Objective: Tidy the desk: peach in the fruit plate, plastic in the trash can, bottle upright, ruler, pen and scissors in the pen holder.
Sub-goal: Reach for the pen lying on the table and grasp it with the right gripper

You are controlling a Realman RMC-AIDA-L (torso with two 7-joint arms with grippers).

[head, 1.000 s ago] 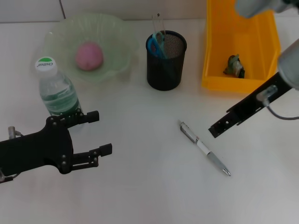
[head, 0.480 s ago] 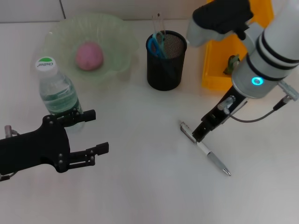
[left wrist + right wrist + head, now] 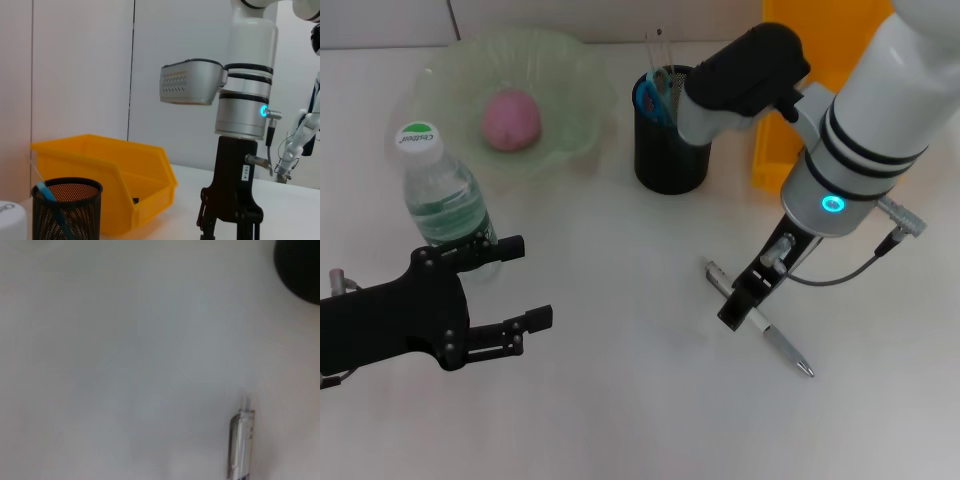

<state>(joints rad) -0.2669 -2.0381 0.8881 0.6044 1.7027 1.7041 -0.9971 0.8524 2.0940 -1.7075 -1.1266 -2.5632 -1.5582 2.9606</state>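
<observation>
A silver-and-white pen (image 3: 765,330) lies on the white table; its clip end also shows in the right wrist view (image 3: 241,445). My right gripper (image 3: 738,305) hangs straight down over the pen's upper half, open, its tips close to the table. The black mesh pen holder (image 3: 670,135) holds blue scissors (image 3: 652,92) and a thin clear strip. The pink peach (image 3: 510,118) lies in the green plate (image 3: 570,80). The bottle (image 3: 440,195) stands upright. My left gripper (image 3: 515,285) is open and empty beside the bottle.
The yellow bin (image 3: 772,160) stands at the back right, mostly hidden by my right arm. The left wrist view shows the bin (image 3: 115,170), the pen holder (image 3: 65,210) and my right gripper (image 3: 232,225).
My right arm has swung from the bin down and to the left, and its gripper now stands over the pen. The left arm has barely moved.
</observation>
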